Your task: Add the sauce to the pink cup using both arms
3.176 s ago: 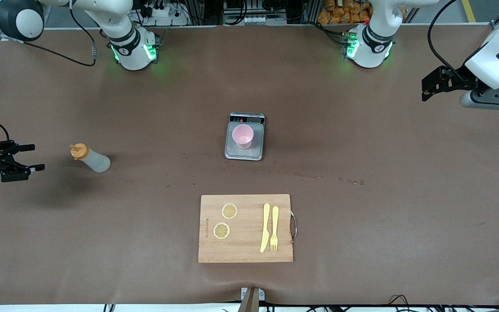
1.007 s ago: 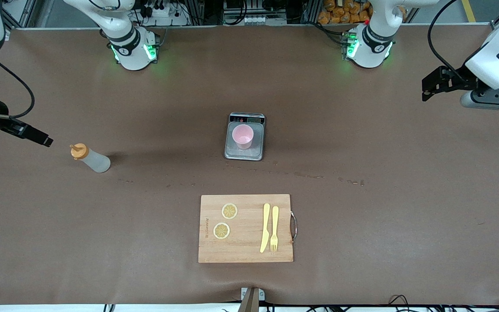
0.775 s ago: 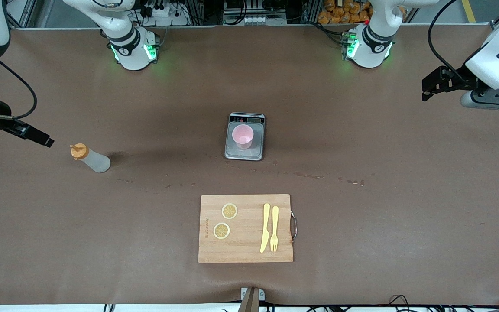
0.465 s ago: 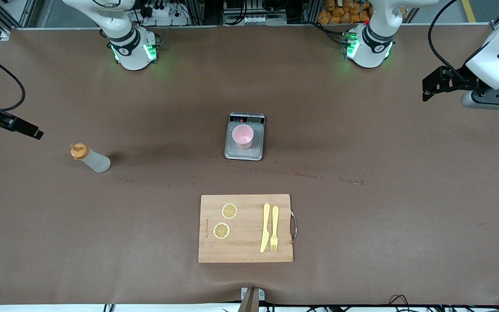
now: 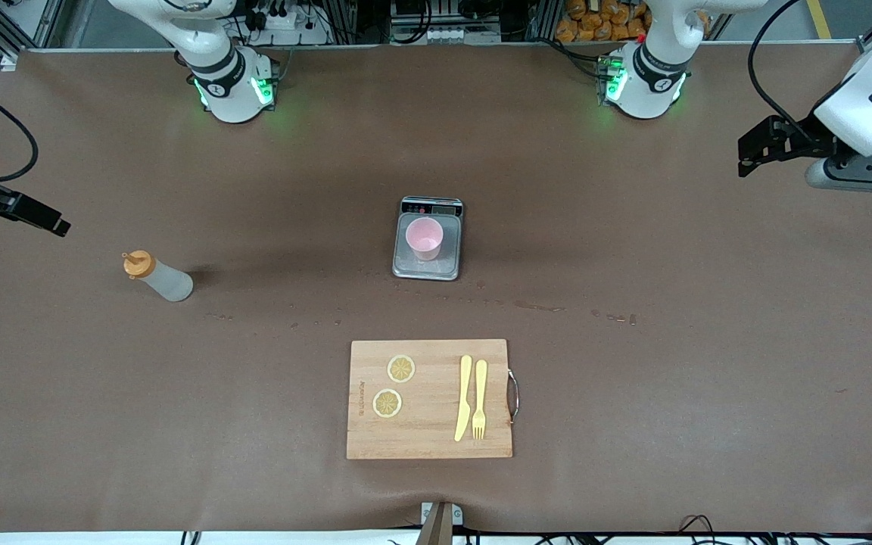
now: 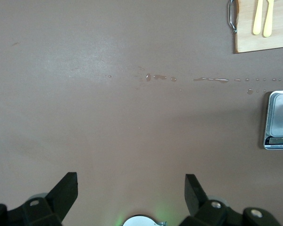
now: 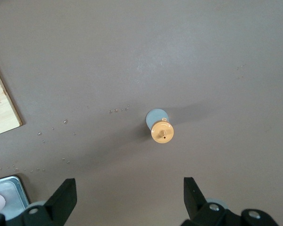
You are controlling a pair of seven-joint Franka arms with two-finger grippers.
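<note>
**Worktop holdings, catalogued outward from the scale**

1. Right end effector [image 5: 54, 225]. We find it up in the air at the right arm's end of the worktop, over bare surface off past the bottle from the scale. Its wrist view shows the two fingers spread wide apart with nothing between them, the bottle cap in line below.

2. Sauce bottle [image 5: 160, 277]. It stands upright, orange cap on, well apart from the scale toward the right arm's end, on open worktop with bare room all round, so we judge a side grasp unobstructed.

3. Scale [image 5: 427, 242], our landmark. The pink cup [image 5: 425, 238] stands upright on its platform, mouth open upward, presumably so that added sauce can be weighed. We cannot tell whether the cup holds sauce. The scene fits a cup awaiting sauce or one already served with the bottle set back down.

4. Droplets [image 5: 534, 306]. A thin trail lies just nearer the camera than the scale.

5. Cutting board [image 5: 430, 443]. Nearer the camera than the scale, carrying two lemon slices [image 5: 401, 369], a knife [image 5: 464, 397] and a fork [image 5: 479, 399]; clear of any path between bottle and cup.

6. Left end effector [image 5: 755, 151]. It waits aloft at the left arm's end, well apart from the scale, fingers spread apart and empty.
</note>
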